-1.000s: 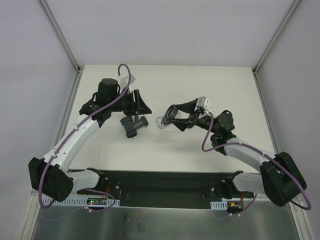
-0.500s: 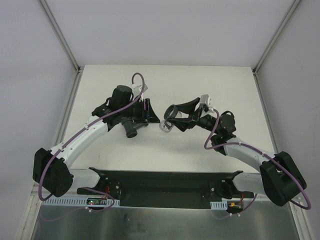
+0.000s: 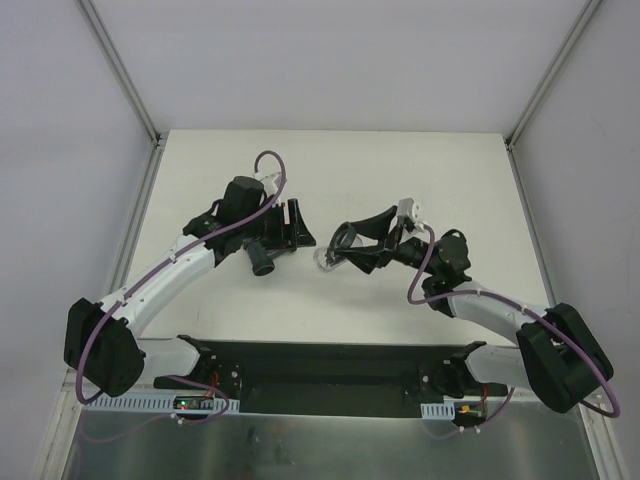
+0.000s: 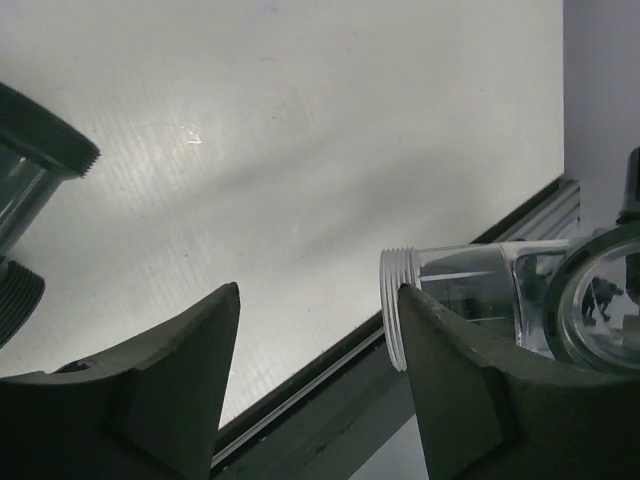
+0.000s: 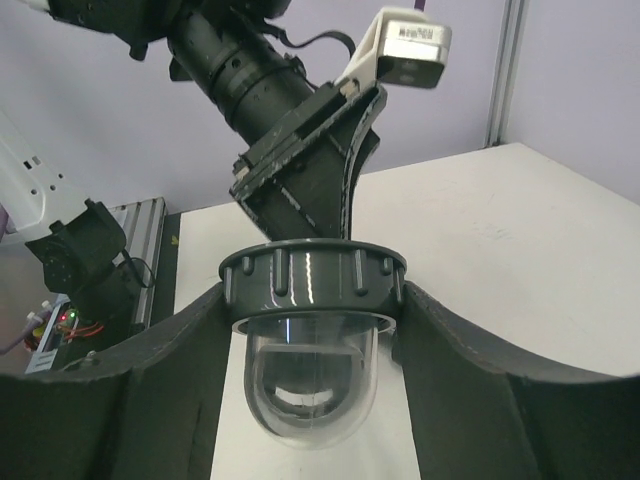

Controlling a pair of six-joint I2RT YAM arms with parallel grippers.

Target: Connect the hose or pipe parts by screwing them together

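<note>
The dark grey branched pipe fitting [image 3: 263,258] lies on the white table under my left wrist; one ribbed socket of it [image 4: 45,140] shows at the left edge of the left wrist view. My left gripper [image 3: 298,226] [image 4: 318,292] is open just right of the fitting, with nothing between its fingers. My right gripper [image 3: 336,250] [image 5: 313,292] is shut on the clear connector [image 3: 326,260] [image 5: 310,385], gripping its dark ribbed collar [image 5: 313,280]. The connector's threaded clear end [image 4: 398,300] points toward the left gripper, right beside its right finger.
The white table [image 3: 450,170] is ringed by pale walls with metal corner posts. A black base plate [image 3: 330,365] runs along the near edge between the arm bases. Purple cables loop over both arms.
My left gripper has swung right toward the right gripper and its jaws have widened. The right gripper with the clear connector has shifted slightly down. The fitting stays on the table.
</note>
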